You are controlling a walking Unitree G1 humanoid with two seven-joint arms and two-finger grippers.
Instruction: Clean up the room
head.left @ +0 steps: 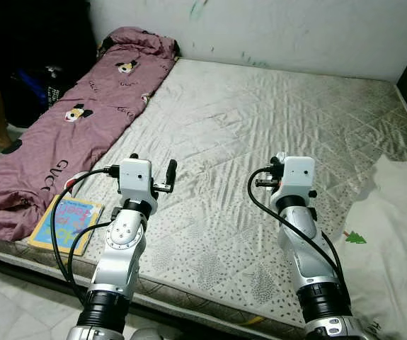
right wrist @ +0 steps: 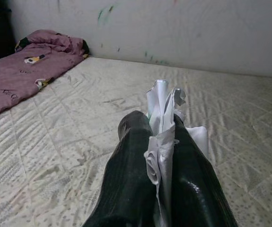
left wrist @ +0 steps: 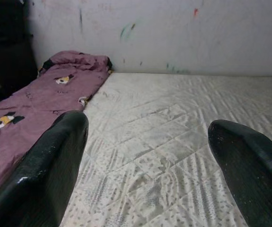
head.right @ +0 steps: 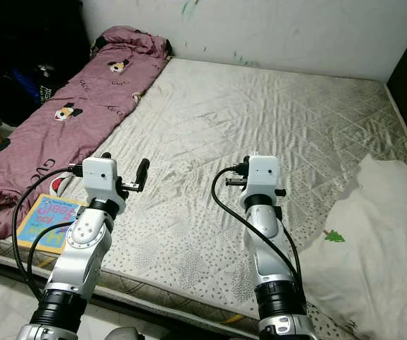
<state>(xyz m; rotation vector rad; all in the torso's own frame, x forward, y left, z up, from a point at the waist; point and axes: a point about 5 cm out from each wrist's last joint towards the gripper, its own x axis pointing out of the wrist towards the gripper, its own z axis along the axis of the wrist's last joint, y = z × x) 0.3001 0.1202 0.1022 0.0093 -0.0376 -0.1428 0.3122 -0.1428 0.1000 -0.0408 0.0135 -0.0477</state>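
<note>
The mattress's near edge runs just under both raised arms. At 9 o'clock a book lies on that edge, touching the purple blanket that stretches toward 11. The left gripper hovers with fingers spread wide apart, holding nothing. The right gripper pinches a strip of white paper tight between its fingers. A white sheet lies at 3 o'clock. Bare quilted mattress runs to the far wall.
</note>
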